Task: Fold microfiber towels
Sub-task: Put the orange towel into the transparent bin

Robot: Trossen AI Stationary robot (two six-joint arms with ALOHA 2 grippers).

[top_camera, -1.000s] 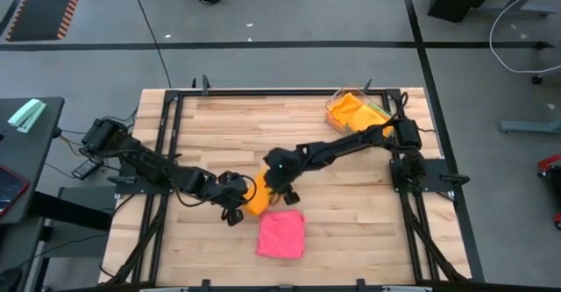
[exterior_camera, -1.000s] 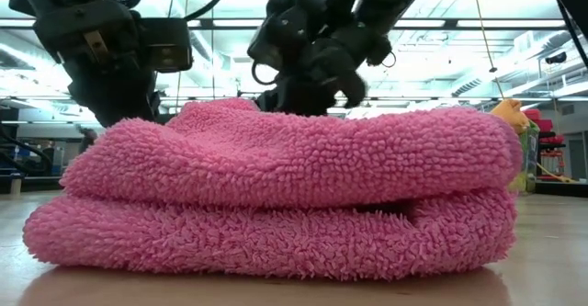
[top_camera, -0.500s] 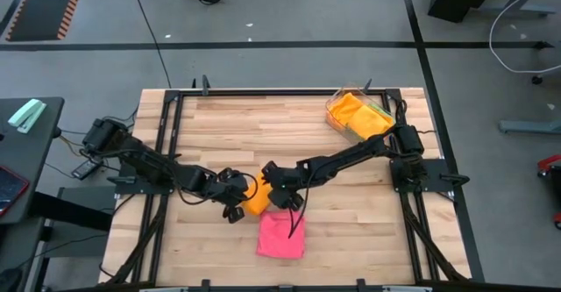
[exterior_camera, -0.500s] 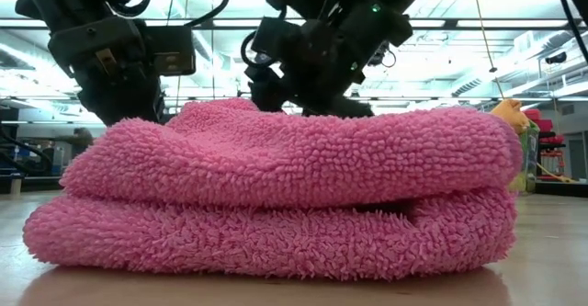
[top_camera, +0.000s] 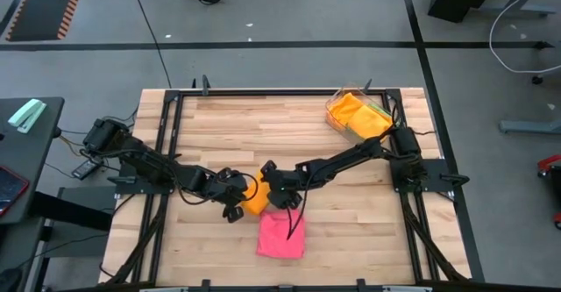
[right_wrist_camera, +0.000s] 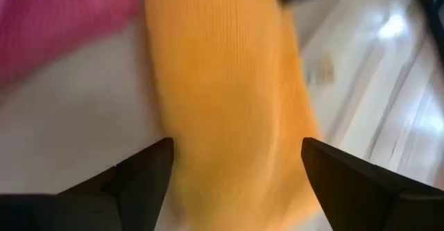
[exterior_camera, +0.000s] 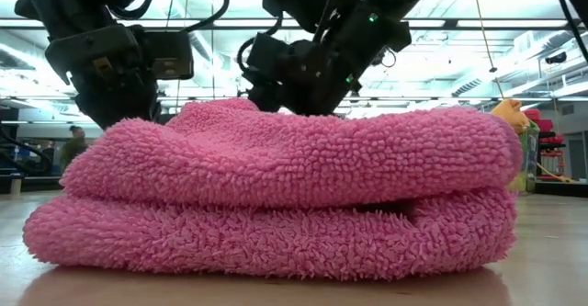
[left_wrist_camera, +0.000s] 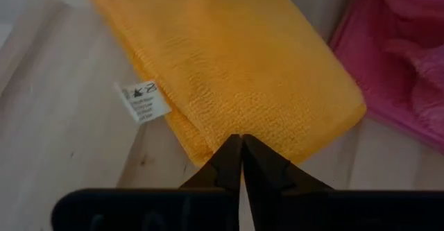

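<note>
Left gripper (left_wrist_camera: pixel 241 163) shut just over orange towel (left_wrist_camera: pixel 229 64) edge, not gripping it; right gripper (right_wrist_camera: pixel 236 165) hovering wide open, empty, above it, pink towel (top_camera: pixel 281 235) beside

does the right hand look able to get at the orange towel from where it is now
Probably yes. The right hand stands open right over the orange towel, nothing lying between them. The left hand, shut at the towel's edge, sits on the far side and seems clear.
</note>
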